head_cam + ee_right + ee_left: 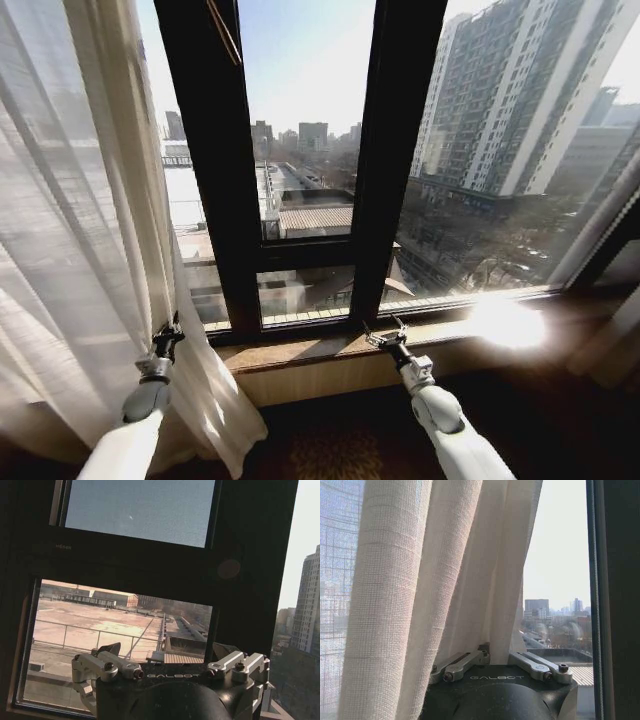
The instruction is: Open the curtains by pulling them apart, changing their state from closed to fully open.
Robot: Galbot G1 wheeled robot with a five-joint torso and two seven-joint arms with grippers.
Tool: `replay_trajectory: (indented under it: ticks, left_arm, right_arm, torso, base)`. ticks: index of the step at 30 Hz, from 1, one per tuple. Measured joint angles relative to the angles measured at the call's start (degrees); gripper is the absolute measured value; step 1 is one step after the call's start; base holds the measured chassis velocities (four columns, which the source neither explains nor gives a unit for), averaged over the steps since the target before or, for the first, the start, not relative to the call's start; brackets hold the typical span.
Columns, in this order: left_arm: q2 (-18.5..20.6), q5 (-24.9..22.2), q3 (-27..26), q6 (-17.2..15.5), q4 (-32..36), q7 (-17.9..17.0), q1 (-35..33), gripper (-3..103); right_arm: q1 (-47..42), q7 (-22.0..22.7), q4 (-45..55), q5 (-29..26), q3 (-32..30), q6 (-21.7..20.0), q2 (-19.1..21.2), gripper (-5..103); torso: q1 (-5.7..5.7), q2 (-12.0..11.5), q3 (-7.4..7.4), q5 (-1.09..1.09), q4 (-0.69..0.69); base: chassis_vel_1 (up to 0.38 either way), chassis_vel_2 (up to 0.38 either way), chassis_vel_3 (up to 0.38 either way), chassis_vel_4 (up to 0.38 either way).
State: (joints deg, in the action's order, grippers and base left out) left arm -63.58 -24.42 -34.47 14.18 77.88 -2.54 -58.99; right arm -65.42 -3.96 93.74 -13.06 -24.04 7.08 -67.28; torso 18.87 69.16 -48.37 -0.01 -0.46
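— Head view first: where are the curtains (pixel 70 250)?
— Gathered at the left edge of the window frame (pixel 395 150), sheer cream pleats falling to the floor; glass toward the right bare, city towers beyond.
— And the left gripper (pixel 167 335)?
— Raised against the inner edge of the gathered fabric. From the left wrist view, left fingers (pixel 465 662) drawn together, folds of curtain (pixel 445 580) lying over one; shut at the cloth.
— Right gripper (pixel 385 335)?
— Just above the window sill (pixel 320 350), near its middle, well apart from the fabric. Seen from the right wrist view, right fingers (pixel 107 665) splayed wide, holding nothing, facing the dark frame (pixel 150 565)
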Motion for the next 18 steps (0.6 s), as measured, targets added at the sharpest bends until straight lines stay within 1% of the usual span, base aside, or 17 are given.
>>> replay_trajectory:
  ticks: [2, 18]
  left_arm:
    - [0.11, -0.02, -0.11, 0.08, 0.41, -0.13, -0.37, 0]
    - [-0.29, 0.06, -0.59, 0.58, 1.96, -0.51, -1.7, 0]
  right_arm:
    - [0.0, 0.0, 0.0, 0.0, 0.0, 0.0, 0.0, 100]
    - [0.0, 0.0, 0.0, 0.0, 0.0, 0.0, 0.0, 100]
  torso:
    - [-0.01, 0.0, 0.0, -0.02, 0.01]
    - [0.0, 0.0, 0.0, -0.01, 0.0]
  base:
    - [0.356, 0.341, -0.366, -0.34]
    - [0.351, 0.337, -0.362, -0.342]
